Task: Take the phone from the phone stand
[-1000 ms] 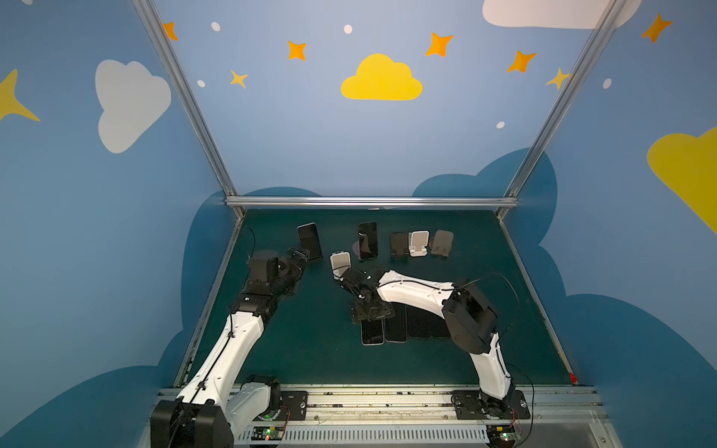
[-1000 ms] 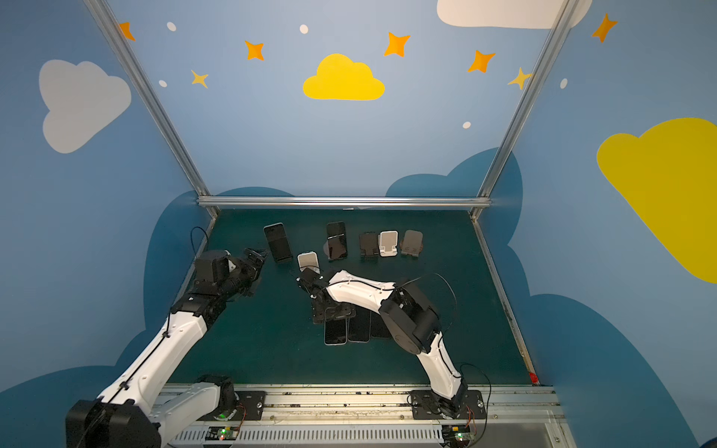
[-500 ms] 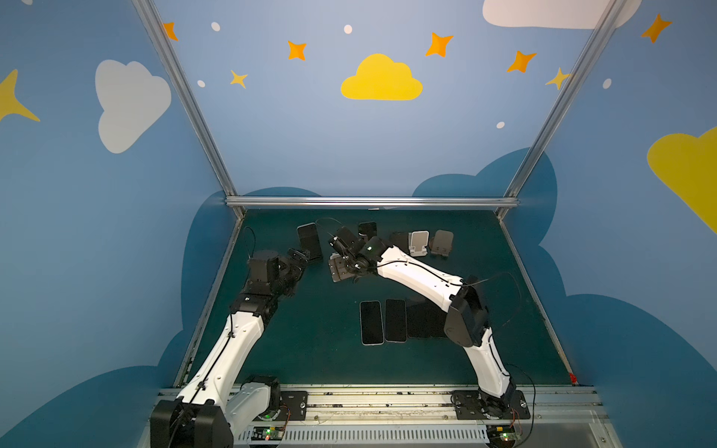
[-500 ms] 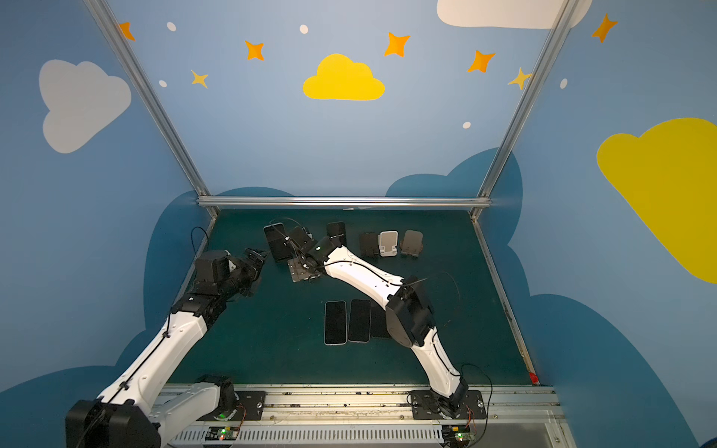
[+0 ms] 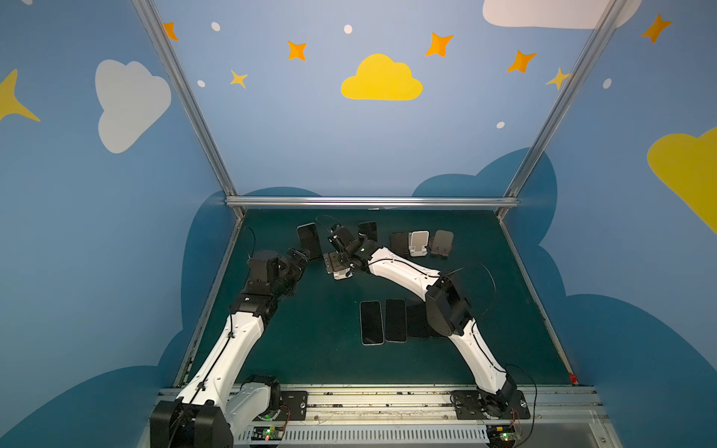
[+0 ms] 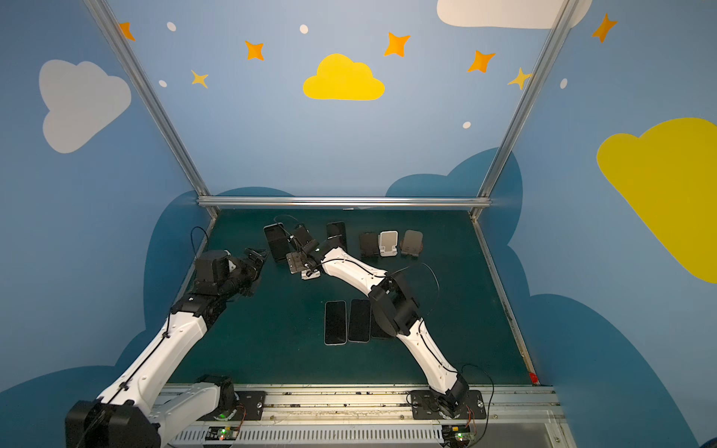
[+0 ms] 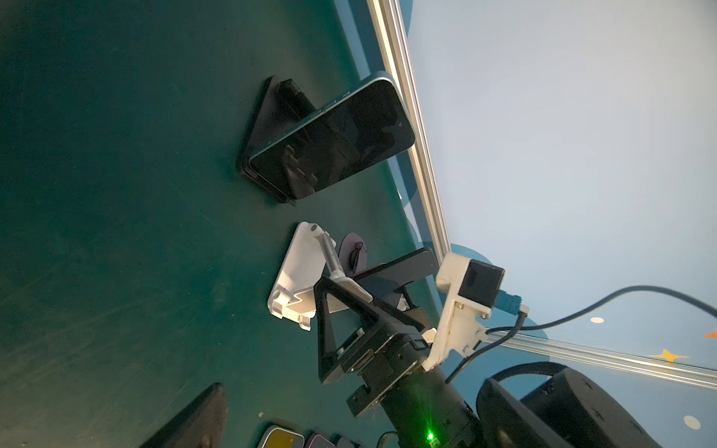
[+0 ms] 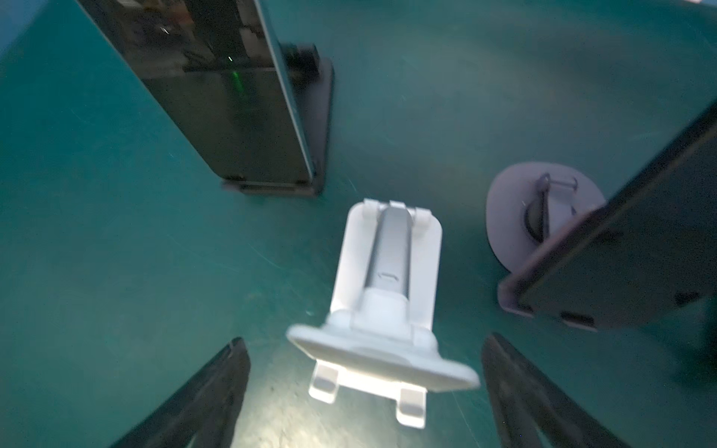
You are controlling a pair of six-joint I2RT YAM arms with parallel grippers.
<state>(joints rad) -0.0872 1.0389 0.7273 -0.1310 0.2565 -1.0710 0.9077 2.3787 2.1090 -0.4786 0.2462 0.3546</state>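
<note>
While R arm (image 5: 403,271) reaches fwd, claw (image 8: 362,349) wide over white stand (image 8: 384,279)

The right wrist camera looks down close over the white phone stand (image 8: 384,271). The left wrist camera sees it from its side, near. Both top views overlook it from high, distant.

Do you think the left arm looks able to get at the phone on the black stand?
Probably yes: the open left gripper faces the phone at close range, though with the white stand and the right gripper between them.
</note>
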